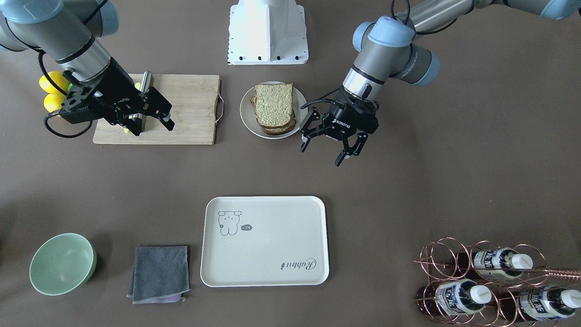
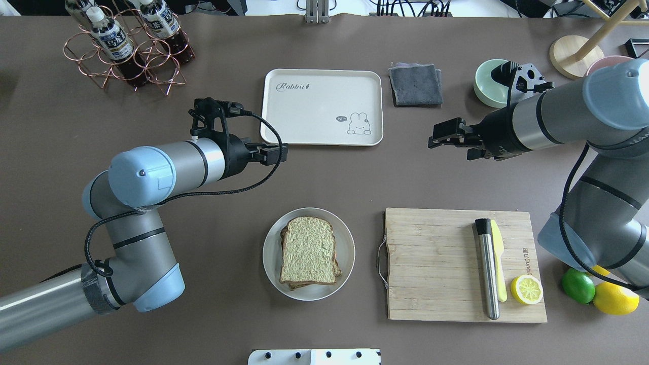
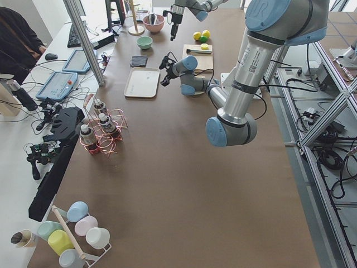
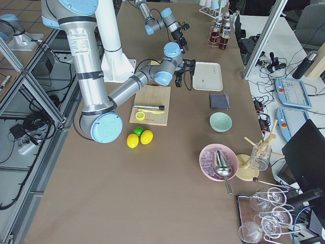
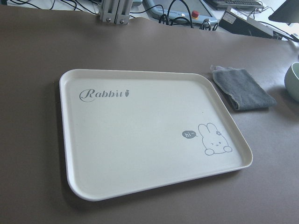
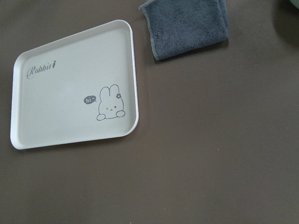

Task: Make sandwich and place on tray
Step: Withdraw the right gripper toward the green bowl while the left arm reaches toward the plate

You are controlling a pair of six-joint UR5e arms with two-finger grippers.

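The sandwich (image 2: 309, 251) is a stack of brown-crusted bread slices on a round white plate (image 2: 345, 238), also in the front view (image 1: 273, 105); no egg shows. The cream tray (image 2: 322, 106) with the rabbit drawing lies bare, and shows in both wrist views (image 5: 149, 135) (image 6: 70, 102). My left gripper (image 1: 321, 156) is open and empty, hovering between the plate and the tray's corner (image 2: 276, 153). My right gripper (image 2: 448, 144) is open and empty, raised above the table between the cutting board and the cloth; it also shows in the front view (image 1: 152, 127).
A wooden cutting board (image 2: 431, 263) holds a steel-handled knife (image 2: 488, 268) and a lemon half (image 2: 526, 289). A lime (image 2: 578, 285) and a lemon (image 2: 615, 298) lie beside it. A grey cloth (image 2: 416, 84), a green bowl (image 1: 62, 263) and a copper bottle rack (image 2: 129, 48) stand at the far side.
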